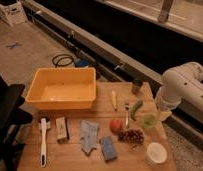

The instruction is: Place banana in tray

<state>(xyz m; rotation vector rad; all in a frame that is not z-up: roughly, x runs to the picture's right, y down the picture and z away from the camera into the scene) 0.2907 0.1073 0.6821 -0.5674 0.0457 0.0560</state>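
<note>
Reaching the banana (114, 100) is judged the step in hand: it lies on the bench (75, 161) just right of the tray (60, 104), untouched. The gripper (163, 114) is seen at the bench's right edge, its state not to be told. A pinch across the slim middle is advised, clear of the green vegetable (136, 108).

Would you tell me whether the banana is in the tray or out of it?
Out: the banana lies on the table, right of the tray, apart from it. The gripper is at the table's right edge.
</note>
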